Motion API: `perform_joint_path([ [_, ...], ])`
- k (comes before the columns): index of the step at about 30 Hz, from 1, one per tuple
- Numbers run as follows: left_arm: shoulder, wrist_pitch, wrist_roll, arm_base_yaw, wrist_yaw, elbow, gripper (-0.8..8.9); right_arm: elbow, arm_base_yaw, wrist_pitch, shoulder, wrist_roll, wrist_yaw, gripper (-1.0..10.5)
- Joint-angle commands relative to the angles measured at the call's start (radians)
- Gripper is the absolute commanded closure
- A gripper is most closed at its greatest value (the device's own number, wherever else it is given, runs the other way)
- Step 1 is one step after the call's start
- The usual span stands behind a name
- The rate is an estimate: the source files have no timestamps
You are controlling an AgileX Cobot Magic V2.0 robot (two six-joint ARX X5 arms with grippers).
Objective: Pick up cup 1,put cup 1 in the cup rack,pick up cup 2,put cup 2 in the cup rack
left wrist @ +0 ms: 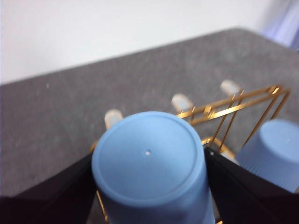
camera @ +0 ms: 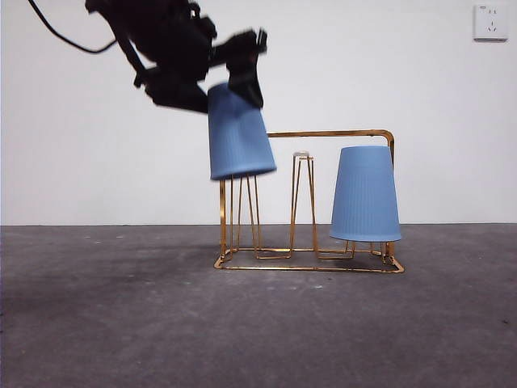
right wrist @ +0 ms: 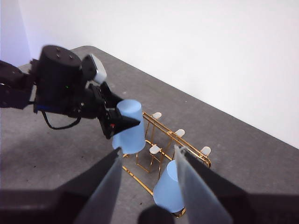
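1. While one pale blue ribbed plastic cup (camera: pixel 365 194) already sits upside down over a prong at the far end of the gold-coloured thin wire cup rack (camera: pixel 331 133), the job stands roughly half done; judging by that, cup 1 is racked and cup 2 is in hand.
2. Nearest in the front view is the bare dark grey worktop (camera: pixel 121 323), with nothing lying between the camera and the rack.
3. Next comes the rack's flat base, resting on the worktop, with its narrow upright prongs rising from it; the middle prong (camera: pixel 301 155) stands free, its pale tip uncovered.
4. Above the rack's other end hangs the second pale blue ribbed cup (camera: pixel 240 133), inverted and slightly tilted, its open mouth just above or at the top of the end prong and not yet seated.
5. Gripping it is the left gripper (camera: pixel 230 73), its black jaws clamped on the cup's sides near the closed bottom, as the left wrist view shows.
6. What remains, as I judge it: lower the cup squarely over the prong and let go. The tilt and the rack's arched top bar beside it are the likely snags.
7. Farther off, the right gripper (right wrist: pixel 147 184) waits high above the rack, jaws apart and empty.
8. Behind everything is a white wall with a white socket (camera: pixel 491 22).
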Motion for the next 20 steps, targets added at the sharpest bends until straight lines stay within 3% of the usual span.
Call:
perform_joint_path([
  [1,0.015,0.008,0.009,0.001,-0.006,-0.003,8.22,-0.003,0.000,0.001,-0.002,0.011,0.001,7.5],
  [20,0.151,-0.004,0.036,0.008,-0.032,-0.003,8.22,-0.004,0.000,-0.025,-0.002,0.015,0.000,7.5],
])
